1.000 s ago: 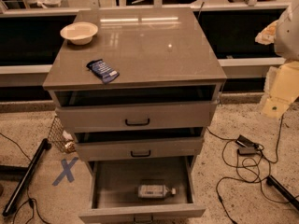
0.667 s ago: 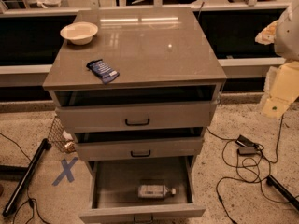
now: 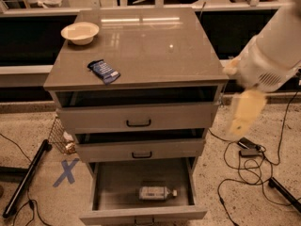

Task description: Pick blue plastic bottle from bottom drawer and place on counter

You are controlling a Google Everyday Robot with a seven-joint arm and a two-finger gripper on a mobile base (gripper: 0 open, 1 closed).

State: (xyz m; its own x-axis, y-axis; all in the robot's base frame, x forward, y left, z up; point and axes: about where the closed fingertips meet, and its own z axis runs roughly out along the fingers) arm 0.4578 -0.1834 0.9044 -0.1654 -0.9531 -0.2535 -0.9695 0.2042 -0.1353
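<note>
Single camera view, taken from above the cabinet front. The gripper (image 3: 244, 113) is seen hanging off the white arm (image 3: 275, 51), out past the cabinet's side edge, at about the height of the top drawer (image 3: 136, 117); its opening cannot be told, and nothing is seen held. The blue plastic bottle (image 3: 156, 192) is found well below the gripper and inward toward the cabinet, laid on its side on the floor of the bottom drawer (image 3: 96, 188), cap end pointed toward the gripper's side. That drawer is pulled fully out, presumably so the bottle can be reached from overhead; the middle drawer (image 3: 141, 150) overhangs its rear, so a descent near the front is judged necessary. Bottle: clear plastic, pale label, rounded body, likely to roll if nudged. Drawers: matte grey, flat fronts, black handles on the upper two. The counter (image 3: 155, 46), level with or just above the gripper and beside it, is a glossy grey-brown slab with light glare. On its far side from the gripper, a cream bowl (image 3: 80, 32) and a flat dark blue snack packet (image 3: 104, 71) are set. Loose cables (image 3: 244, 166) lie on the speckled floor below the gripper.
</note>
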